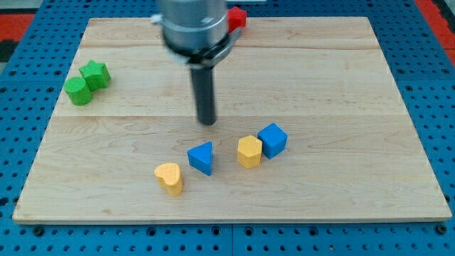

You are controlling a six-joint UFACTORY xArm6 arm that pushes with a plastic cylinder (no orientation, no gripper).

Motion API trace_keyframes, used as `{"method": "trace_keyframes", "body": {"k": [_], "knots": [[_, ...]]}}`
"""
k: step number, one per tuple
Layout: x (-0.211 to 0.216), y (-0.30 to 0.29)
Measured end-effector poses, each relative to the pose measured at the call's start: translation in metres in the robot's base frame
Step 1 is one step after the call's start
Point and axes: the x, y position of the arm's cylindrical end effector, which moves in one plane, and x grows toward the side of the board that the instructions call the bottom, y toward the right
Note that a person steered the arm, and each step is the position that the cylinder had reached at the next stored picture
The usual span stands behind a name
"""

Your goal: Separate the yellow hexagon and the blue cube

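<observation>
The yellow hexagon (249, 151) sits on the wooden board, right of centre toward the view's bottom. The blue cube (273, 139) touches its right side, slightly higher in the view. My tip (206, 121) is the lower end of the dark rod. It stands up and to the left of the yellow hexagon, apart from it, and above the blue triangular block (201, 157).
A yellow heart-shaped block (169, 177) lies left of the blue triangular block. Two green blocks (87, 82) touch each other at the view's left. A red block (236, 18) sits at the top edge, partly hidden by the arm. The wooden board (341, 85) ends on all sides at a blue pegboard.
</observation>
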Motion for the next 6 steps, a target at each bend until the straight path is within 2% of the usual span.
{"method": "trace_keyframes", "body": {"k": [1,2,3,4,5,6], "knots": [[-0.002,0.086],[0.032,0.105],[0.051,0.092],[0.019,0.082],[0.032,0.055],[0.067,0.055]]}}
